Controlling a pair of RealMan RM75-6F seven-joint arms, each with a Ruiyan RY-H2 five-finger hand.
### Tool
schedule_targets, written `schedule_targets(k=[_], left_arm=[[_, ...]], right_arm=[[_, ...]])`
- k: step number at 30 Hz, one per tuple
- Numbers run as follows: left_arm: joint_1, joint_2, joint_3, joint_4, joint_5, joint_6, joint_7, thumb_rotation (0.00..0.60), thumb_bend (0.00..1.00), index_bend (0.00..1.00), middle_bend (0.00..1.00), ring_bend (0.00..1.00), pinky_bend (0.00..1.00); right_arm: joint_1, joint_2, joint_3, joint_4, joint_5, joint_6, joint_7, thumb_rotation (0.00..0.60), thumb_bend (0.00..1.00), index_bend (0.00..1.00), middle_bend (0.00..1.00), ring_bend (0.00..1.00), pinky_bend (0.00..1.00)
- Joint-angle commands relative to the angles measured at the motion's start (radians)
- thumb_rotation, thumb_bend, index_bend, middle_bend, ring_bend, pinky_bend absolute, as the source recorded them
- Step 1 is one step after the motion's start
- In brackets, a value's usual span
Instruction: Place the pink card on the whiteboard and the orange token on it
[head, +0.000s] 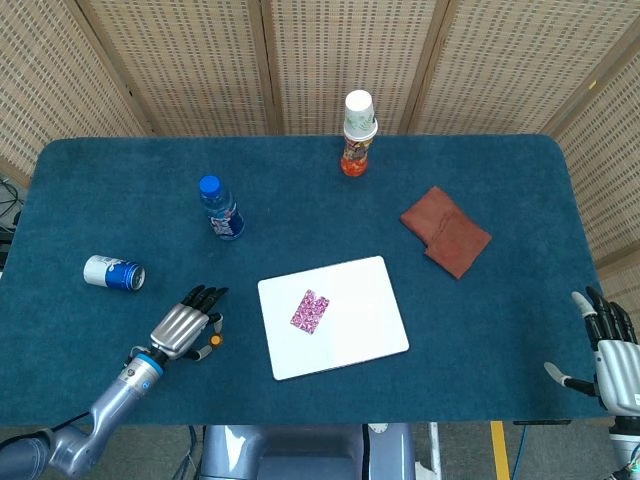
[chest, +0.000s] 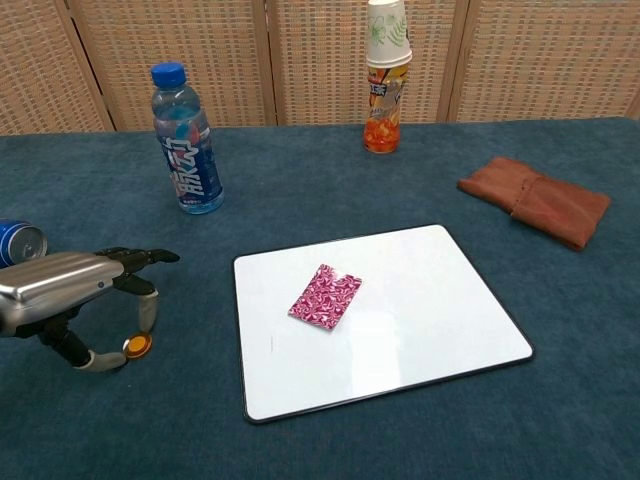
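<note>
Small round orange token (chest: 137, 346) pinched between thumb and a fingertip of the left hand (chest: 75, 297), low over the blue felt tabletop (head: 500, 300), just left of the flat white rectangular whiteboard (chest: 440, 300). Patterned pink card (chest: 325, 295) already lying on that board. Right hand (head: 612, 350) idle, fingers spread, holding nothing. Thin pinch (barely an edge grip): likely to slip and drop short of the card.

Left hand (chest: 60, 290) low, fingers (chest: 148, 308) pinching; right hand (head: 615, 355) spread.
</note>
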Motion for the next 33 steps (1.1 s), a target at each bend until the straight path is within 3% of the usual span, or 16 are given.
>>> schedule_targets(k=[1, 13, 19, 27, 33], left_arm=[[0.001, 0.004, -0.009, -0.004, 0.000, 0.001, -0.005, 0.600, 0.31, 0.57, 0.00, 0.00, 0.00], [-0.041, 0.069, -0.092, -0.114, -0.024, -0.010, 0.022, 0.600, 0.30, 0.57, 0.00, 0.00, 0.00], [-0.117, 0.079, -0.172, -0.209, -0.110, -0.093, 0.103, 0.600, 0.30, 0.57, 0.00, 0.00, 0.00], [-0.261, -0.031, -0.271, -0.224, -0.320, -0.192, 0.302, 0.600, 0.30, 0.57, 0.00, 0.00, 0.00], [-0.358, -0.125, -0.295, -0.184, -0.490, -0.202, 0.444, 0.600, 0.30, 0.57, 0.00, 0.00, 0.00]], right_arm=[[0.000, 0.000, 0.000, 0.000, 0.000, 0.000, 0.000, 0.600, 0.05, 0.00, 0.00, 0.00, 0.00], [0.000, 0.000, 0.000, 0.000, 0.000, 0.000, 0.000, 0.600, 0.05, 0.00, 0.00, 0.00, 0.00], [0.000, 0.001, 0.000, 0.000, 0.000, -0.002, 0.002, 0.600, 0.05, 0.00, 0.00, 0.00, 0.00], [0.002, 0.002, 0.000, -0.001, 0.003, -0.005, 0.007, 0.600, 0.05, 0.00, 0.00, 0.00, 0.00], [0.003, 0.004, 0.002, -0.001, 0.007, -0.011, 0.015, 0.600, 0.04, 0.00, 0.00, 0.00, 0.00]])
